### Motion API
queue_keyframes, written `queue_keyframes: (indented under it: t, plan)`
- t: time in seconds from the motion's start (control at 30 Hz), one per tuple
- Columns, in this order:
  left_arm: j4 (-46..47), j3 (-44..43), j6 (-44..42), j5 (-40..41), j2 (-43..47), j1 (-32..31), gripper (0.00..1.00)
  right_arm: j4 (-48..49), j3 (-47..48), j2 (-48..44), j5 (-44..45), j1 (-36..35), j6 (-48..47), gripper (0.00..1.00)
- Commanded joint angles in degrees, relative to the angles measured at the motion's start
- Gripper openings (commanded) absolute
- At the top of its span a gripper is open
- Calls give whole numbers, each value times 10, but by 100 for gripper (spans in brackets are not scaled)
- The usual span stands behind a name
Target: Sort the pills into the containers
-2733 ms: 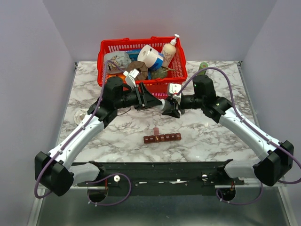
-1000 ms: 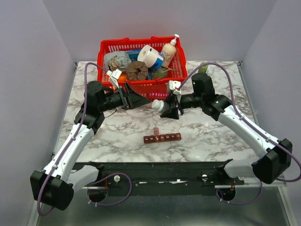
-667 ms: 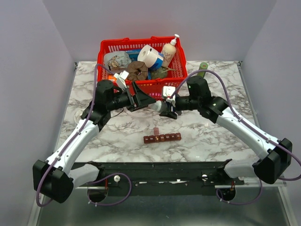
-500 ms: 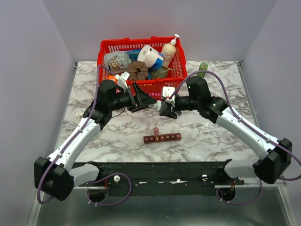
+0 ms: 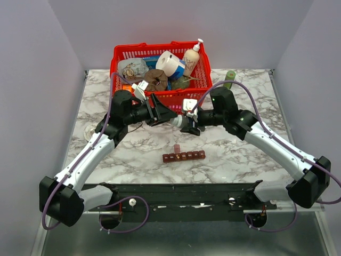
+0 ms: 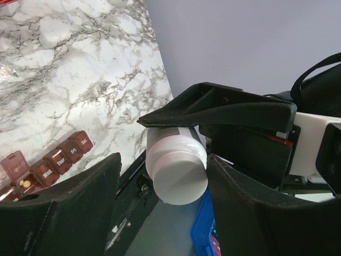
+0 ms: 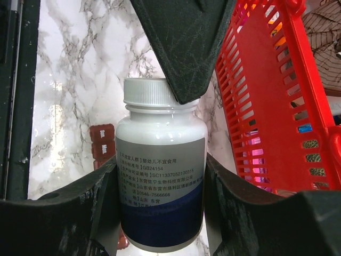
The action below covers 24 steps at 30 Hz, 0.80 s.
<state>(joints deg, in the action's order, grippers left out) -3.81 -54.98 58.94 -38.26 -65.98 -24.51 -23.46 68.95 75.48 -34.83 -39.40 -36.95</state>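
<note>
Left gripper [image 5: 170,117] back in from left (had pulled away a second ago), fingers now straddling white cap [image 6: 177,172] of bottle [image 7: 160,176], jaws wider than before. Right gripper [image 5: 187,124] kept bottle about in place.

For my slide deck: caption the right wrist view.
Right gripper holds the white-capped pill bottle beside the red basket, a finger of the left gripper at its cap.

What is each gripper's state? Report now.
Left gripper: around the cap; grip cannot be told.
Right gripper: closed on the white bottle.
</note>
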Motion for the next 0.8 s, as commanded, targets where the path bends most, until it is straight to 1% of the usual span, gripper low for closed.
queue_keyframes:
  t: [0.0,0.13,0.2,0.23,0.33,0.4,0.43,0.57,0.6,0.63,0.7,0.73,0.77]
  plan:
    - [15,-6,12,-23,-6,-3,73,11,19,5,-22,-8,13,9]
    - [32,1,21,-33,-9,-3,68,13,20,6,-37,-6,31,9]
    - [33,1,21,-39,-11,-3,68,15,20,10,-42,-6,38,9]
    - [35,2,22,-41,-12,-3,65,16,21,10,-45,-6,45,9]
    - [36,2,22,-47,-11,-2,62,18,22,13,-48,-6,60,9]
    - [36,3,20,-51,-11,-3,62,18,22,18,-51,-7,66,9]
    - [36,3,19,-53,-11,-3,59,18,23,19,-52,-6,71,9]
    - [36,6,14,-59,-8,-3,59,18,25,26,-65,-4,91,9]
    - [36,7,10,-59,-8,-3,60,19,25,28,-67,-2,94,9]
    - [49,8,9,-63,-7,-3,67,19,25,29,-68,-2,96,9]
    - [50,8,9,-64,-4,-3,76,21,25,28,-74,0,100,9]
    - [50,8,5,-61,-1,-3,85,21,24,28,-76,0,101,9]
    - [50,8,4,-59,1,-3,88,22,24,28,-79,3,102,9]
